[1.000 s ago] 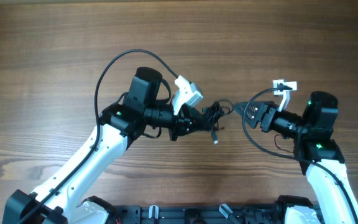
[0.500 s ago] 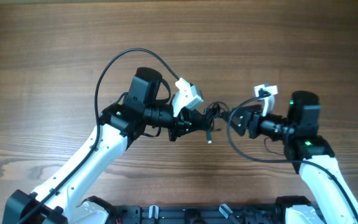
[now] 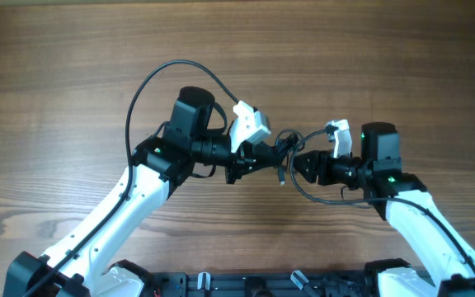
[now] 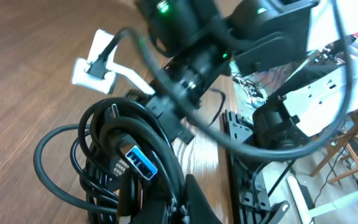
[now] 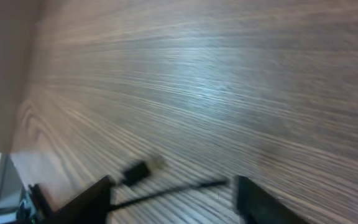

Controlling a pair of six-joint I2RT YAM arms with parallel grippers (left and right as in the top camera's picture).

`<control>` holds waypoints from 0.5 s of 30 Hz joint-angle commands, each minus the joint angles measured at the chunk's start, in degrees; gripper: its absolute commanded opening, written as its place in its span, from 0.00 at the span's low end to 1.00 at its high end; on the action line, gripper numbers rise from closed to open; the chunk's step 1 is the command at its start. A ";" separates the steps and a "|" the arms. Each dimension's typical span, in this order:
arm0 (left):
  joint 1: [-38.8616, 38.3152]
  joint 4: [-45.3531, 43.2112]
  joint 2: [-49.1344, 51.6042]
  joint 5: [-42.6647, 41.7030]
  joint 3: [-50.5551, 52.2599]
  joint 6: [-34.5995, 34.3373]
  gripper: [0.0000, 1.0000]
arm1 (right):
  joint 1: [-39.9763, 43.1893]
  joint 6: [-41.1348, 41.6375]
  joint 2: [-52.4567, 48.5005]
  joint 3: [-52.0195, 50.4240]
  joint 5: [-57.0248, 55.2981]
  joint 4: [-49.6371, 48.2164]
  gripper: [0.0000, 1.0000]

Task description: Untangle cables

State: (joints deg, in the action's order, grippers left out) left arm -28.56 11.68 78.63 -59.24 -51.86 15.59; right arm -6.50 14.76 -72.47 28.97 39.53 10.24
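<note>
Tangled cables at the centre of the overhead view.
The left gripper is clamped on the cables, whose loops run off the bottom of its wrist view; one blue plug shows. The right gripper, jaws apart, sits just beside them; its wrist view is blurred.

1. You see the cables as one tight black knot of thin cords, bunched at the tip of the left gripper.
2. Close up, the cords lap over each other in several round loops, with a flat plug showing a blue tongue in the middle.
3. One loose end hangs out below the knot.
4. From the right wrist, a thin strand and a dark connector show blurred against the tabletop.
</note>
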 commanded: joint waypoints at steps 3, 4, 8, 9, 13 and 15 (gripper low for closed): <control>0.70 -0.35 -0.96 -2.19 -0.28 -2.91 0.04 | -0.22 0.31 -0.55 0.59 -2.03 -0.59 0.90; 1.09 -0.33 -0.96 -1.88 -0.28 -4.55 0.04 | -0.22 0.20 -0.15 0.59 -2.10 -0.66 0.91; 2.97 0.66 -0.96 0.33 -0.28 -11.06 0.04 | 0.90 -3.98 2.69 0.59 -1.75 0.50 0.93; 3.48 1.29 -0.96 0.15 -0.28 -11.17 0.04 | 1.46 -7.15 3.87 0.59 -0.48 1.57 0.94; 5.55 3.06 -0.55 -0.13 -0.28 -11.15 0.04 | 4.94 -19.89 10.16 0.59 8.00 8.74 0.93; 5.97 3.15 0.44 -5.05 -0.28 -11.02 0.04 | 6.82 -27.76 13.84 0.59 15.54 11.52 0.93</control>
State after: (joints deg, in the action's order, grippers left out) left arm -23.73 14.70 78.63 -58.85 -51.86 6.04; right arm -2.02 2.31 -63.81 28.97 43.27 19.57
